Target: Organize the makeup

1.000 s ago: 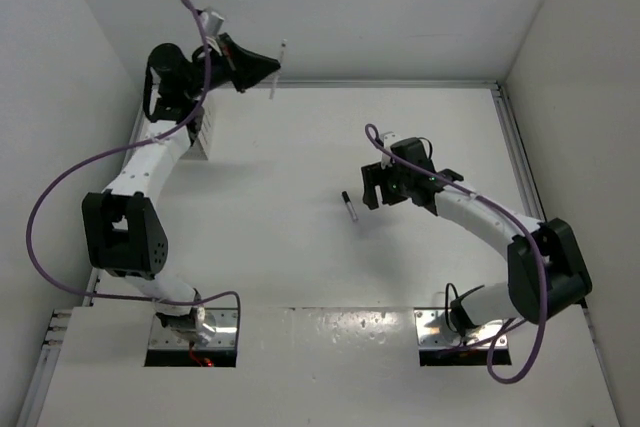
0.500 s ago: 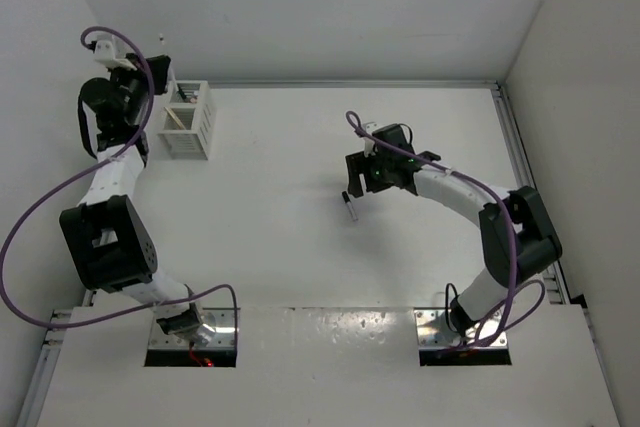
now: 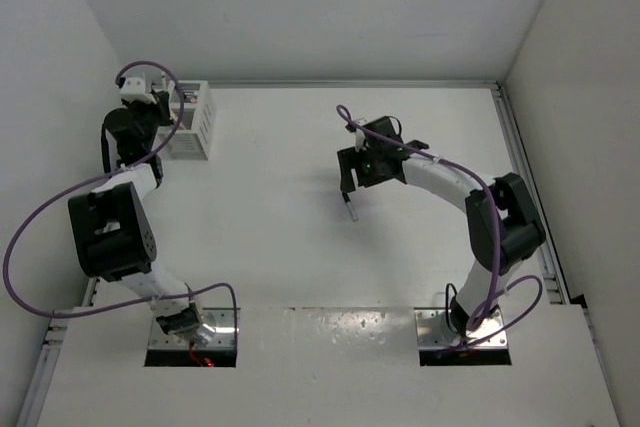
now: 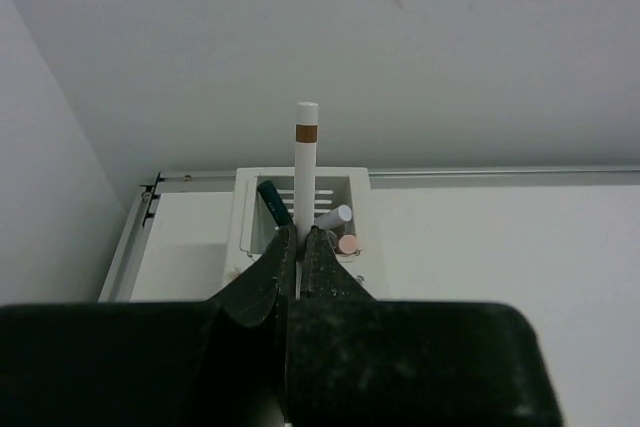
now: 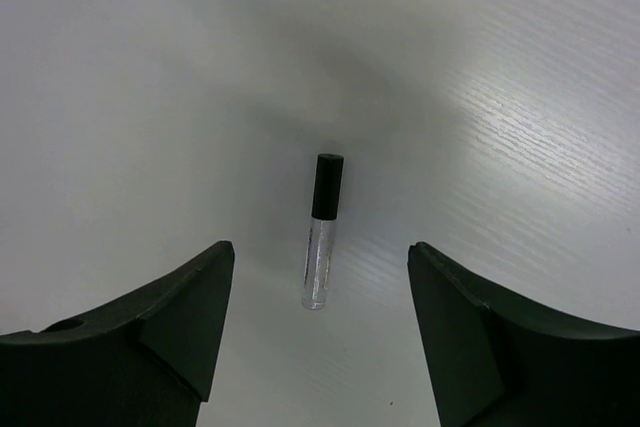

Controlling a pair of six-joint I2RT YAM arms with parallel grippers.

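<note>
**White stick at the box, tube between open jaws**

The left gripper [image 4: 301,237] is pinching a white stick [image 4: 306,162] with a brown band, its jaws closed narrowly on the shaft and holding it upright. In the wrist view the stick is lining up with the white slatted box [image 4: 245,217] at the far left of the table [image 3: 260,237]; its lower end is hiding behind the fingers. A dark stick [image 4: 273,202], a pale stick [image 4: 335,217] and a peach-tipped stick [image 4: 348,244] are leaning inside the box. Near the table's middle, the right gripper [image 5: 320,252] is hovering with jaws spread wide on either side of a clear, black-capped tube [image 5: 321,232], which is lying flat on the table, touching neither finger.
</note>
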